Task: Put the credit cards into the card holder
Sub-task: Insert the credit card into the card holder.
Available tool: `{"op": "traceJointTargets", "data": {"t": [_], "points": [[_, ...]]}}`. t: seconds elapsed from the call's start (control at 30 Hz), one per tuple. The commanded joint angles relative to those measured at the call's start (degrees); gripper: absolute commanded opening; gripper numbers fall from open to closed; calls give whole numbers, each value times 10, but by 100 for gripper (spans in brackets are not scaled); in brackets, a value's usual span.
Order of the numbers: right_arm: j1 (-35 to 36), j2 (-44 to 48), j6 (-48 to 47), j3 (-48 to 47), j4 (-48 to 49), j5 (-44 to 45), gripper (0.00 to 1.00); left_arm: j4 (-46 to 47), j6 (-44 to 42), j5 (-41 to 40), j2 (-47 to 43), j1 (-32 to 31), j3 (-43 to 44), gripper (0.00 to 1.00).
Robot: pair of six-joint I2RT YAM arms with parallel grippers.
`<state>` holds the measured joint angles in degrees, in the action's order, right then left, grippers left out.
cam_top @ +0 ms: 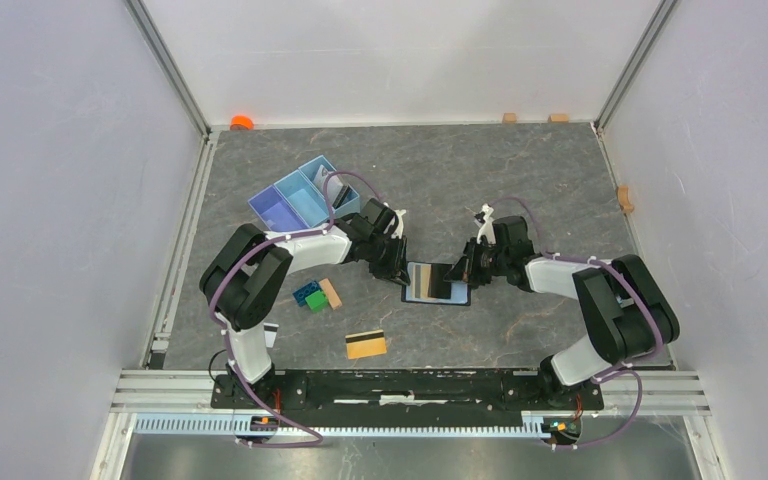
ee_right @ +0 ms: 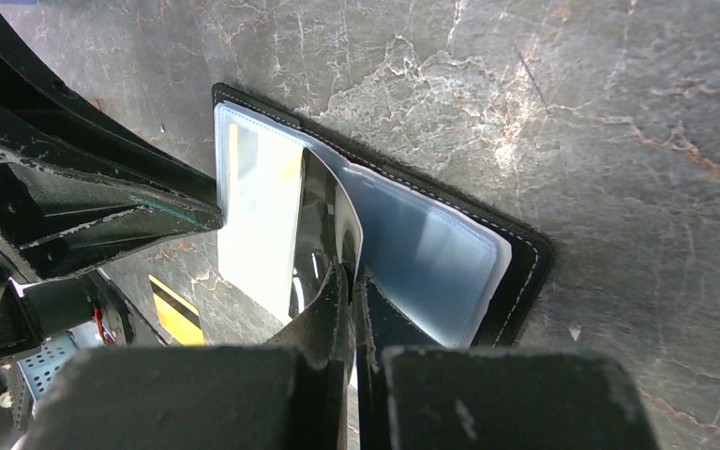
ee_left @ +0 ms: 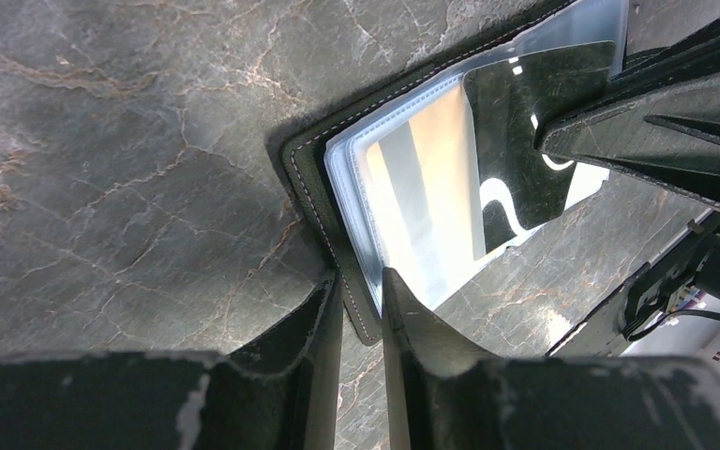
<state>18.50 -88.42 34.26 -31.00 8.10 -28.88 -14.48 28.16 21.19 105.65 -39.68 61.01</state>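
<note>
The black card holder (cam_top: 437,283) lies open and flat mid-table, its clear sleeves showing. A pale gold card with a stripe (ee_left: 422,187) sits inside a sleeve on its left half. My left gripper (ee_left: 361,277) is closing on the holder's stitched leather edge (ee_left: 305,178) at the left side (cam_top: 401,272). My right gripper (ee_right: 350,267) is shut on a black card, which bends up over the holder's sleeves. A gold credit card with a dark stripe (cam_top: 366,344) lies loose near the front, and it also shows in the right wrist view (ee_right: 176,314).
A light blue three-compartment tray (cam_top: 295,200) stands behind the left arm. Green and blue bricks (cam_top: 312,297) and a tan wooden block (cam_top: 331,293) lie beside the left forearm. A small white card-like edge (cam_top: 271,327) pokes out by the left arm's base.
</note>
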Motion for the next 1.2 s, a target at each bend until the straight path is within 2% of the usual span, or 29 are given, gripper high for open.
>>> {"op": "traceJointTargets", "data": {"t": [0.0,0.2,0.37,0.73,1.17], "points": [[14,-27,-21,9,-64,34,0,11,-18,9,8,-14,13,28],[16,-32,-13,11,-67,45,0,11,-17,9,7,-14,14,27],[15,-19,-34,9,-122,85,0,11,-18,5,7,-14,12,26],[14,10,-36,6,-159,129,0,9,-19,-2,6,-14,14,25],[29,-16,-16,-1,-129,99,0,12,-18,11,5,-15,16,25]]}}
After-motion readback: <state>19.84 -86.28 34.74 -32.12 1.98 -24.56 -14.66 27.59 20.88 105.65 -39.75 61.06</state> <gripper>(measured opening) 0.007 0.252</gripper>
